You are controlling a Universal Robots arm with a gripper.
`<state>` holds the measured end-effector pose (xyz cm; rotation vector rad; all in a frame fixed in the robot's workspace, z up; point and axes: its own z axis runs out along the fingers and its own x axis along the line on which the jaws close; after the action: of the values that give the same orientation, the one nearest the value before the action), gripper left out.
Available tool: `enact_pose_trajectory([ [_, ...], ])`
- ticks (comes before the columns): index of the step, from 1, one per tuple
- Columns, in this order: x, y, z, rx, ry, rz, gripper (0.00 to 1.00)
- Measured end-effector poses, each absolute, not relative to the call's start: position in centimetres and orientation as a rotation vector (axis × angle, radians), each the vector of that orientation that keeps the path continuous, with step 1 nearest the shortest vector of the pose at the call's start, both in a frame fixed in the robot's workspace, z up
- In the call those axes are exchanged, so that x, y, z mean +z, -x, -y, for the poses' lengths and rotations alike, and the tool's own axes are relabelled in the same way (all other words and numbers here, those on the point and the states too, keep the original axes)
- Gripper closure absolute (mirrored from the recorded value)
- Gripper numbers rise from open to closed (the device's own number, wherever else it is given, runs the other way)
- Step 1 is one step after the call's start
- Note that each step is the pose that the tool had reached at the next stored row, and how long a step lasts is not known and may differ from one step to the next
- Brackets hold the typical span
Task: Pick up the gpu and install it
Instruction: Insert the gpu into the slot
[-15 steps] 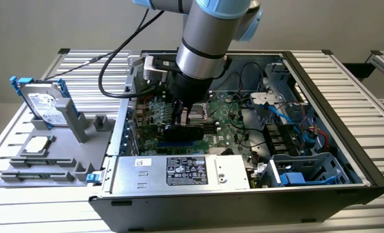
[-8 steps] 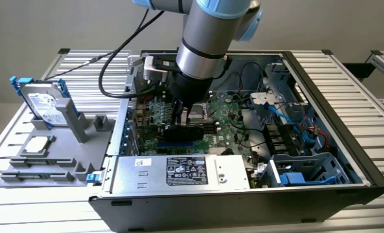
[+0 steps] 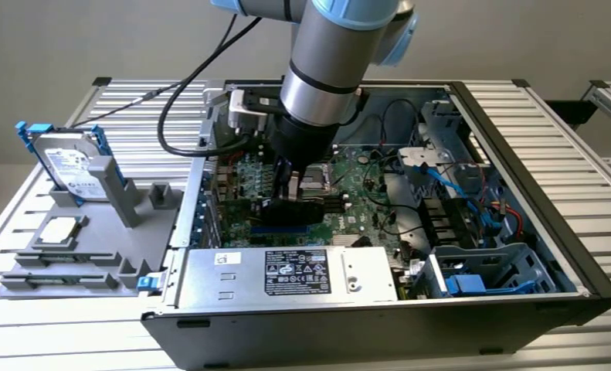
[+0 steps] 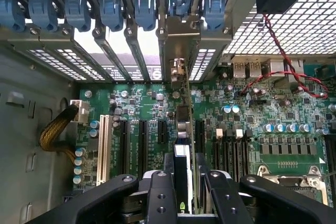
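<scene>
The gpu (image 4: 187, 103) stands on edge above the green motherboard (image 4: 262, 108), seen as a thin line running from between my fingers to the case's rear wall. Its silver bracket (image 4: 178, 40) lies against the rear slot openings, under a blue latch. My gripper (image 4: 186, 195) is shut on the card's near end, with black fingers (image 4: 161, 192) on either side. In the exterior view the gripper (image 3: 287, 193) reaches down into the open computer case (image 3: 552, 232), holding the black card (image 3: 290, 210) low over the board. I cannot tell whether the card sits fully in its slot.
A silver hard drive with blue rails (image 3: 68, 158) stands on a grey fixture (image 3: 79, 247) at the exterior view's left. The power supply (image 3: 284, 274) fronts the case and a drive cage (image 3: 490, 270) sits at its right. A yellow cable bundle (image 4: 55, 132) and a white slot (image 4: 103, 148) lie beside the card.
</scene>
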<state>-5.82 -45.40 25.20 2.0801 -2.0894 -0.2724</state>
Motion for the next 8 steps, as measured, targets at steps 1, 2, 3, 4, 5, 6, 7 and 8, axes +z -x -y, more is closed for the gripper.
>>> enact_pose_trajectory([
  [1, 25.20, 5.83, 45.40, -0.272, -2.082, 2.087, 0.73],
  [2, 25.20, 5.83, 45.40, -0.271, -2.084, 2.084, 0.73],
  [3, 25.20, 5.83, 45.40, -0.270, -2.086, 2.081, 0.73],
  [4, 25.19, 5.83, 45.40, -0.268, -2.088, 2.079, 0.73],
  [5, 25.19, 5.84, 45.40, -0.267, -2.089, 2.076, 0.73],
  [6, 25.19, 5.84, 45.40, -0.266, -2.090, 2.074, 0.73],
  [7, 25.19, 5.84, 45.40, -0.264, -2.091, 2.071, 0.73],
  [8, 25.18, 5.84, 45.40, -0.262, -2.092, 2.069, 0.73],
])
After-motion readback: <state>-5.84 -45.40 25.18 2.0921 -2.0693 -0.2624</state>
